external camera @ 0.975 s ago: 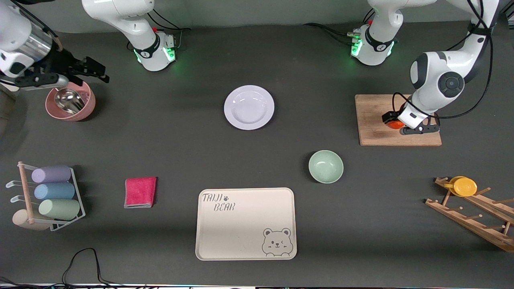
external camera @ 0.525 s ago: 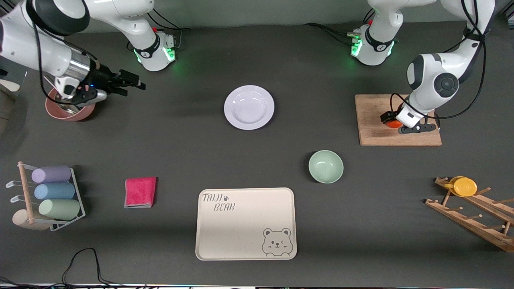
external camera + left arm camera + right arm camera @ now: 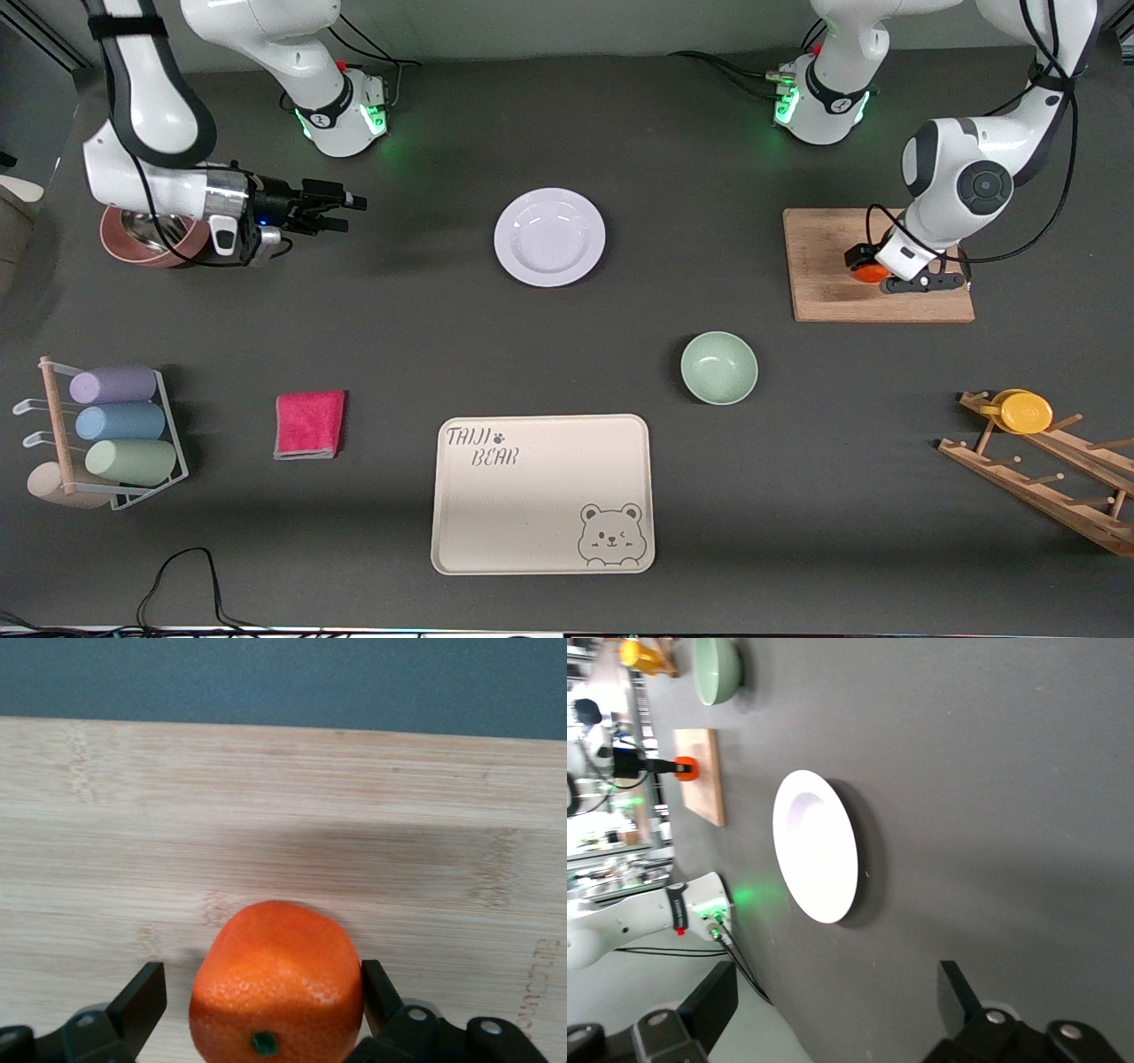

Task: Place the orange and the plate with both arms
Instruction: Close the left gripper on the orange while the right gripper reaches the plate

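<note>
The orange [image 3: 871, 274] sits on a wooden cutting board [image 3: 824, 266] at the left arm's end of the table. My left gripper [image 3: 886, 271] is down around it and open. In the left wrist view one finger [image 3: 376, 992] touches the orange [image 3: 276, 983] and the other [image 3: 142, 1003] stands a little off it. The lavender-white plate [image 3: 549, 237] lies on the table's middle, empty. My right gripper [image 3: 341, 213] is open and empty, well above the table between a pink bowl and the plate, pointing at the plate [image 3: 817, 844].
A pale green bowl [image 3: 718, 367] and the cream bear tray [image 3: 542, 494] lie nearer the front camera than the plate. The pink bowl [image 3: 133, 241], a pink cloth [image 3: 309, 424] and a cup rack [image 3: 106, 425] are at the right arm's end. A wooden rack holds a yellow cup [image 3: 1026, 412].
The right arm has swung from over the pink bowl toward the plate, gripper open. The left gripper has stayed around the orange on the board, shifting only slightly.
</note>
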You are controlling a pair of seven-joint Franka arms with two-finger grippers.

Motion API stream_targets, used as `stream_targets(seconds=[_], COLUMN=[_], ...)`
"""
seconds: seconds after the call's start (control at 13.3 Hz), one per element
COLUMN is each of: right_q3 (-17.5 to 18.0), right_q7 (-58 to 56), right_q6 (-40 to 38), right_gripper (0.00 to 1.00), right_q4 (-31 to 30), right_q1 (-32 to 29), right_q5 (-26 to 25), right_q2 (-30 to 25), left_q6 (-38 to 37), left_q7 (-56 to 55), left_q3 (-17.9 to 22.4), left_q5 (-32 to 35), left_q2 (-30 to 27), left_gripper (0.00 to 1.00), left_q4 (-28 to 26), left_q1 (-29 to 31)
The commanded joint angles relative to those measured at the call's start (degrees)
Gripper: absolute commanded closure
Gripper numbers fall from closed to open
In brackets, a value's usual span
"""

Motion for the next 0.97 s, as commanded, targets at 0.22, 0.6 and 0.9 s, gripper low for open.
stream_targets(seconds=[0.22, 0.6, 0.9], right_q3=[-2.50, -2.51, -2.51], right_q7=[-32.34, -38.18, -37.92], right_q6=[-3.53, -8.90, -10.23], right_gripper=[0.00, 0.00, 0.00], right_q4=[-1.81, -1.81, -1.72], right_q1=[0.46, 0.46, 0.37], right_q5=[20.62, 25.39, 26.10], right_q2=[20.87, 29.32, 32.75], left_q6=[0.98, -0.07, -15.66], left_q7=[0.70, 0.70, 0.61], left_q3=[0.16, 0.33, -0.02], left_q5=[0.98, 0.98, 1.07], left_q2=[-0.31, -0.92, -9.17], left_gripper=[0.86, 1.00, 1.00], left_q4=[-0.77, -0.42, 7.20], left_q1=[0.47, 0.55, -0.06])
